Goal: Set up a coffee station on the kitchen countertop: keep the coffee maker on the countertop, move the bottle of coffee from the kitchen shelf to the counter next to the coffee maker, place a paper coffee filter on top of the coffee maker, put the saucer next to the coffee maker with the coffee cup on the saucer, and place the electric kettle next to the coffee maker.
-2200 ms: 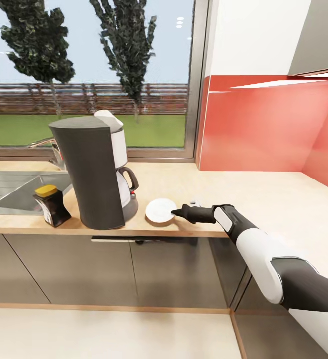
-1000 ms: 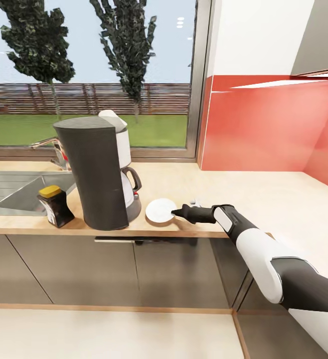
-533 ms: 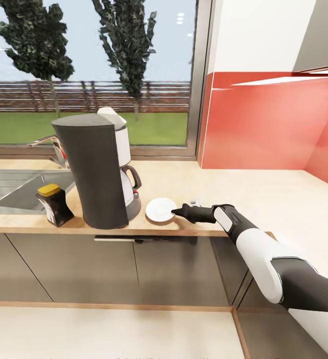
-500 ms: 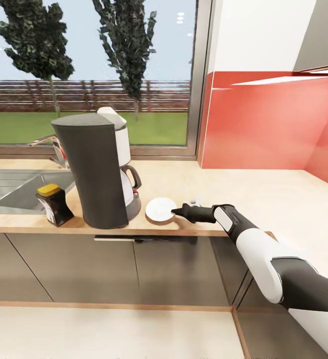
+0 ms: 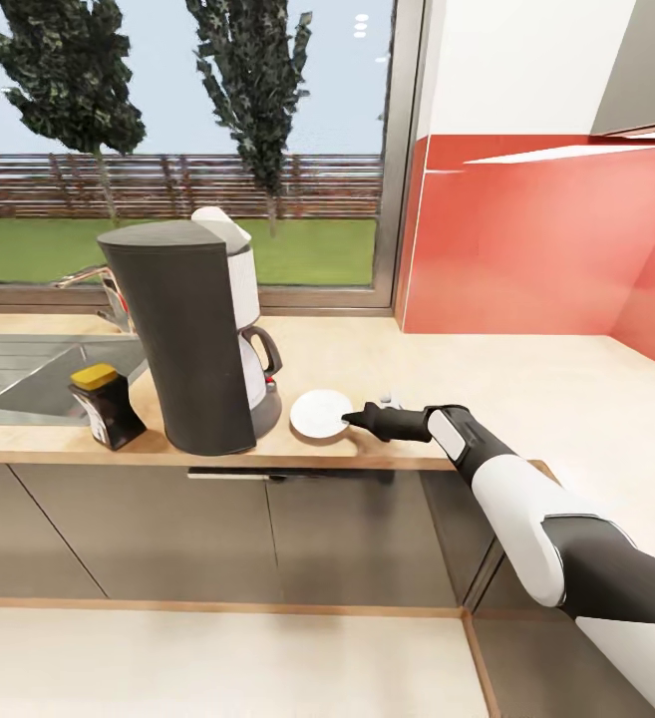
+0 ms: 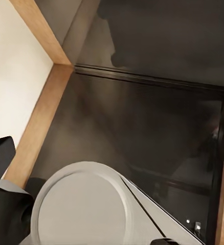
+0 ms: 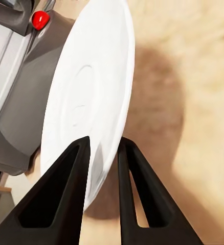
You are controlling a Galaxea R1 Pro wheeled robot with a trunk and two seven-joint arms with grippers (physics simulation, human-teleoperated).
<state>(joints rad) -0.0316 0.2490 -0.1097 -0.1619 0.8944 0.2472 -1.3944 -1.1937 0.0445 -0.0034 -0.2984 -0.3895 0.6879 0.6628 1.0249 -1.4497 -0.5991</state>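
Note:
The tall charcoal coffee maker (image 5: pixel 189 339) stands on the pale countertop (image 5: pixel 526 379) near its front edge. A white cone-like piece (image 5: pixel 218 223), seemingly the paper coffee filter, lies on top of it. The bottle of coffee (image 5: pixel 104 406), dark with a yellow lid, stands just left of the maker. Right of the maker lies the white saucer (image 5: pixel 317 413). My right gripper (image 5: pixel 355 416) is shut on the near rim of the saucer (image 7: pixel 86 102), one finger on each face. My right gripper (image 7: pixel 104 145) sits close to the maker's base (image 7: pixel 15 107). My left gripper (image 6: pixel 114 153) hangs open over the floor. The coffee cup and electric kettle are out of view.
A steel sink (image 5: pixel 18 364) with a tap sits left of the bottle. A window runs behind the counter, and a red backsplash (image 5: pixel 536 239) covers the corner to the right. Dark cabinet fronts (image 5: pixel 267 538) stand below the worktop. The left wrist view has the robot's grey base (image 6: pixel 81 209).
The whole picture has shifted a little, so the camera moved. My right gripper stays at the saucer's rim beside the coffee maker, with barely any motion.

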